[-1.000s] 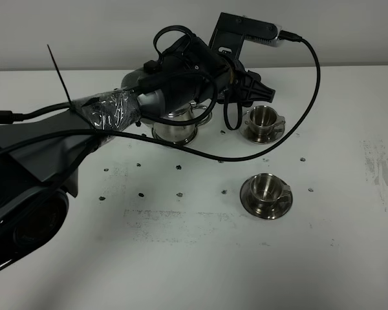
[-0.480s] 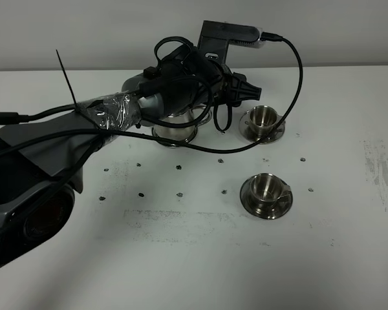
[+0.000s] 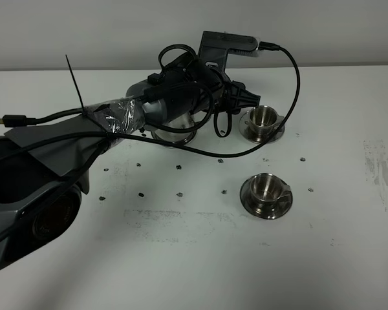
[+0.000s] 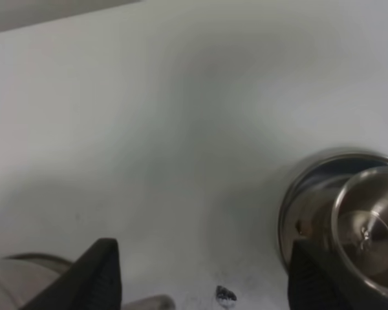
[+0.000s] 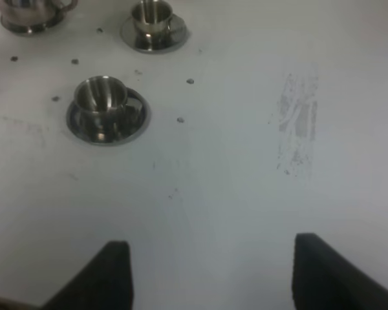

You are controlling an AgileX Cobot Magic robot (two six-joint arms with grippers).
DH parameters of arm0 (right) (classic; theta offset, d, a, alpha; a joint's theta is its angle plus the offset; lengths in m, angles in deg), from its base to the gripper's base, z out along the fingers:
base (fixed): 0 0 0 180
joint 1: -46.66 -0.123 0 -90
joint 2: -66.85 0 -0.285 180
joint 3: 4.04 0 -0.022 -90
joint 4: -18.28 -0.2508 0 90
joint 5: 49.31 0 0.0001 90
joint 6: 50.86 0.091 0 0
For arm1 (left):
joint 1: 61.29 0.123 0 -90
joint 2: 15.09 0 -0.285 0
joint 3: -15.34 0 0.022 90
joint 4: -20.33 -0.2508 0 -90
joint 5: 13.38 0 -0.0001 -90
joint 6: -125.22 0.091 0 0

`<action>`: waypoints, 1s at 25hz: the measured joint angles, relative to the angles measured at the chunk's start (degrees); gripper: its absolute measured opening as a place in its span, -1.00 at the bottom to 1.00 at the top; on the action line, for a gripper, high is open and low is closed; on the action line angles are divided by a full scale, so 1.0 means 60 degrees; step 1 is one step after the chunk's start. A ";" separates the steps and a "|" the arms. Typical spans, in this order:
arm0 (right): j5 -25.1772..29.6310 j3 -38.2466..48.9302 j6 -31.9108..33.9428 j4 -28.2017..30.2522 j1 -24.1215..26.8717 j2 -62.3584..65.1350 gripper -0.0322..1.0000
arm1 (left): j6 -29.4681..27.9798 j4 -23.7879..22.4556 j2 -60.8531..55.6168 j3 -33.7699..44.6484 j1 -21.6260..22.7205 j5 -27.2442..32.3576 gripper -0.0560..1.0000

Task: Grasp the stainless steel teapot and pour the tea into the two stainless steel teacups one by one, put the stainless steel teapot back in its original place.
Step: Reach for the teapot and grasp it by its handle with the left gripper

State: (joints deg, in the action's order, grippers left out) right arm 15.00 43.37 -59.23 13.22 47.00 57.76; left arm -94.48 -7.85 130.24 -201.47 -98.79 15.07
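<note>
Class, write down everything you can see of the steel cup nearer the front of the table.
The front cup is small, round, shiny and steel-looking, with a little side handle. It stands upright and open-topped in the middle of a round steel saucer on the white table. Nothing else touches it. Whether it holds any liquid cannot be told.

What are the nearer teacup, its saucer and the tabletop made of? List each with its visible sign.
Nearer teacup: polished steel, apparently; mirror-bright, reflective inside. Saucer: same shiny metal, glinting rim. Tabletop: matte white, possibly laminate or painted board; scuffed grey marks.
</note>
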 joint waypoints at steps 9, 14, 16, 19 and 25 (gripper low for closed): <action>0.0000 0.0000 0.0008 0.0000 0.0000 0.0000 0.12 | 0.0372 0.0554 0.0000 -0.0008 0.0011 0.0701 0.16; 0.0000 0.0000 0.0008 0.0000 0.0000 0.0000 0.12 | 0.0570 0.0714 0.0000 -0.0008 -0.0019 0.0842 0.16; 0.0000 0.0000 0.0008 0.0000 0.0000 0.0000 0.12 | 0.0580 0.0748 0.0000 -0.0008 -0.0040 0.0868 0.16; 0.0000 0.0000 0.0008 0.0000 0.0000 0.0000 0.12 | 0.0847 0.1026 -0.0038 -0.0008 -0.0070 0.0992 0.16; 0.0000 0.0000 0.0000 0.0000 0.0000 0.0000 0.12 | 0.1498 0.1683 -0.0143 -0.0008 -0.0088 0.1244 0.16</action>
State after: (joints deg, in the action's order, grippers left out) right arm 15.00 43.37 -59.23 13.22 47.00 57.76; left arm -85.50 2.25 129.38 -201.52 -99.32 22.53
